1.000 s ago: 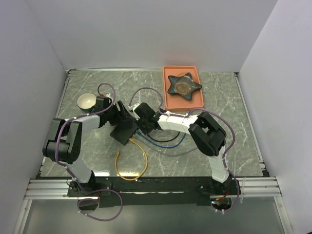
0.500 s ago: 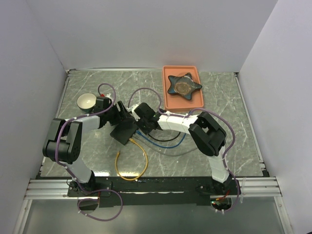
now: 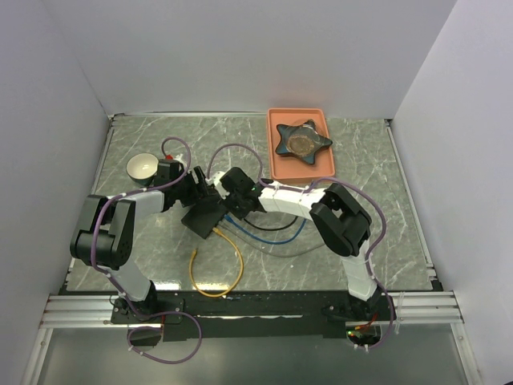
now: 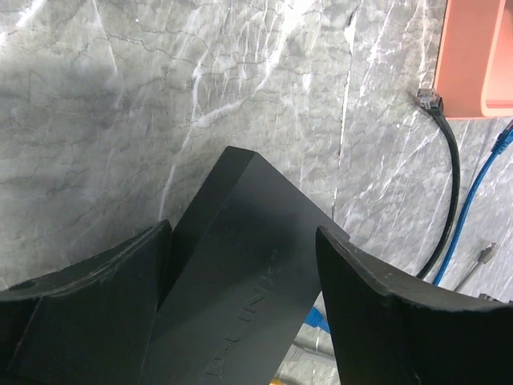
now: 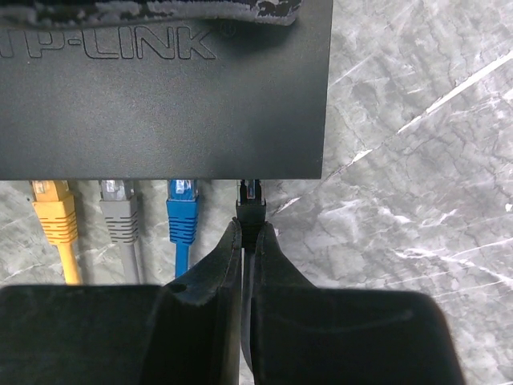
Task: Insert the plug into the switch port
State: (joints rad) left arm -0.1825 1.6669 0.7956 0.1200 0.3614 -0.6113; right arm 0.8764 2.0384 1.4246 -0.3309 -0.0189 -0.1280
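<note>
We are seeing the right claw [image 5: 248,234] clenching one black plug [image 5: 251,208] at the edge of the TP-LINK switch [image 5: 160,104], beside three seated plugs: yellow [image 5: 52,212], grey [image 5: 119,212], blue [image 5: 183,215]. The port itself is hiding under that edge. The left claw [image 4: 240,234] is open around the switch.

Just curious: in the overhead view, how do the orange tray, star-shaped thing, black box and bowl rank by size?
1. orange tray, clearly largest
2. star-shaped thing and black box: too alike to rank, as the box is partly hidden
3. bowl, smallest
</note>
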